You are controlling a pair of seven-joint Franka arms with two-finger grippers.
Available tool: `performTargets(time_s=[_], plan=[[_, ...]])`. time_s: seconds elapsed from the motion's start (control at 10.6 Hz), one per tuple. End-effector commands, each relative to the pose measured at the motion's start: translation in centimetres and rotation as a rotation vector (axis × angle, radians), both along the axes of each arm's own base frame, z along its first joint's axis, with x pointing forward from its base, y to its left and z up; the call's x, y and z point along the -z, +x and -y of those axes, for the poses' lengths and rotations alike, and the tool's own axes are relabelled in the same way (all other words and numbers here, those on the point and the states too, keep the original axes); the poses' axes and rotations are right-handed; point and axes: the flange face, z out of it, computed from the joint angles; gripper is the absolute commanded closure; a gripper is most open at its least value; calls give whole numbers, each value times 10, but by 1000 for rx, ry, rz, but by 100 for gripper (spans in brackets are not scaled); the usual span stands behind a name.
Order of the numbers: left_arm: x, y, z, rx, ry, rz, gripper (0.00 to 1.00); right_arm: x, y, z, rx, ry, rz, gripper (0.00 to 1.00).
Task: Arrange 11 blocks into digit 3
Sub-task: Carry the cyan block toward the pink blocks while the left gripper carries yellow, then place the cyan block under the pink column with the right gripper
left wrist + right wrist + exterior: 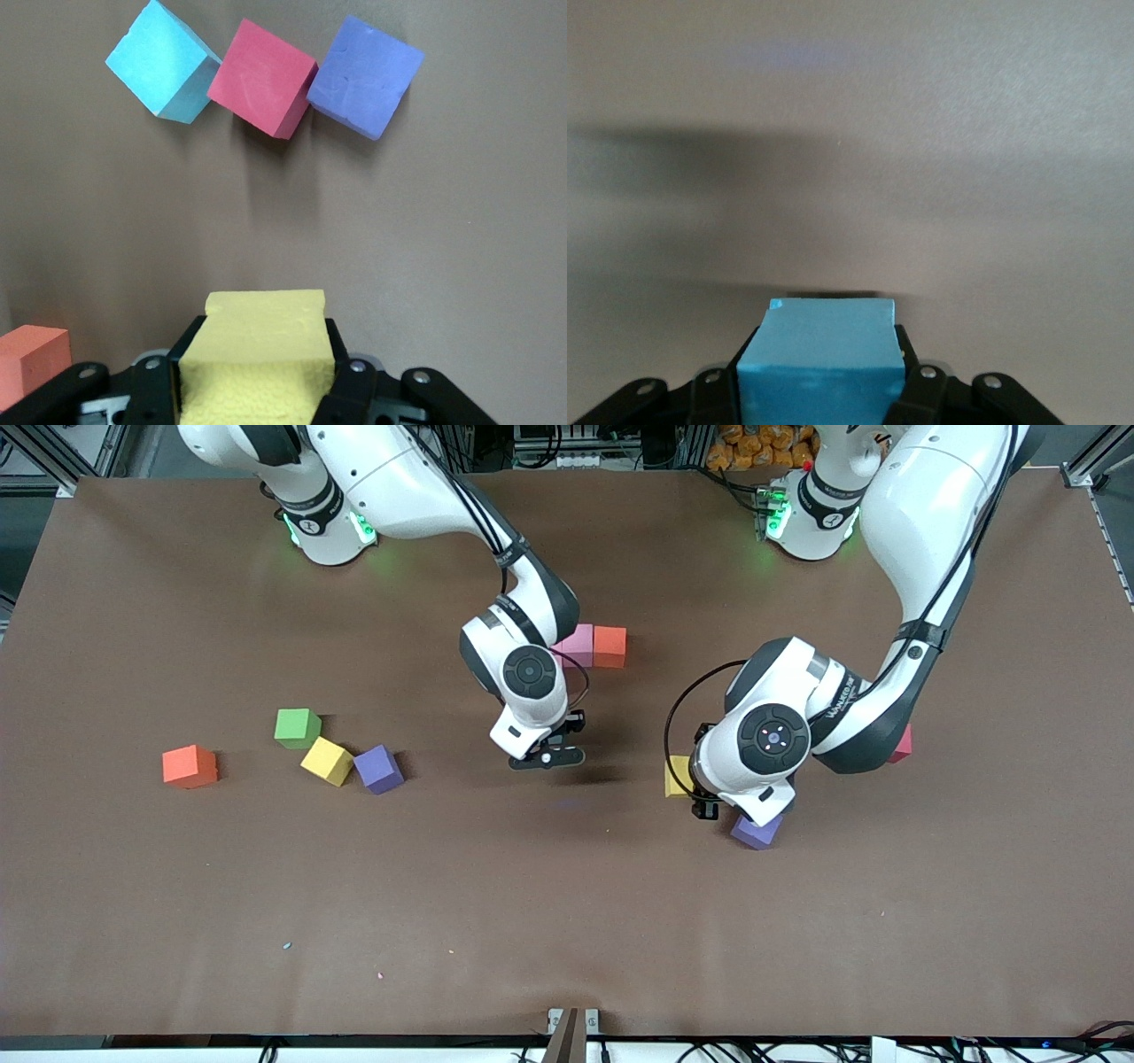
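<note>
1. Left gripper (257, 390) at centre-right of the frame, fingers clamped on a yellow block (261, 341).
2. Right gripper (819, 394) mid-frame over bare table (567, 921), fingers gripping a light blue block (819, 354).

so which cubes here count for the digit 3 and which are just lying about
For the job: yellow block in left gripper; light blue block in right gripper; pink block, orange block.
Lying about: green cube.
</note>
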Motion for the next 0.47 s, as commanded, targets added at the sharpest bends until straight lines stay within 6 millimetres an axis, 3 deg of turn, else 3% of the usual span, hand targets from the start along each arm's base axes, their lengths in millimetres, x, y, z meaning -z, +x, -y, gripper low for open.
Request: performTargets(time_s=[0.0, 0.38], plan=[[-4, 0, 0, -25, -12, -1, 89, -4, -22, 10, -13, 7, 17, 89], [-3, 0, 0, -17, -10, 0, 89, 1, -39, 18, -3, 24, 38, 90]])
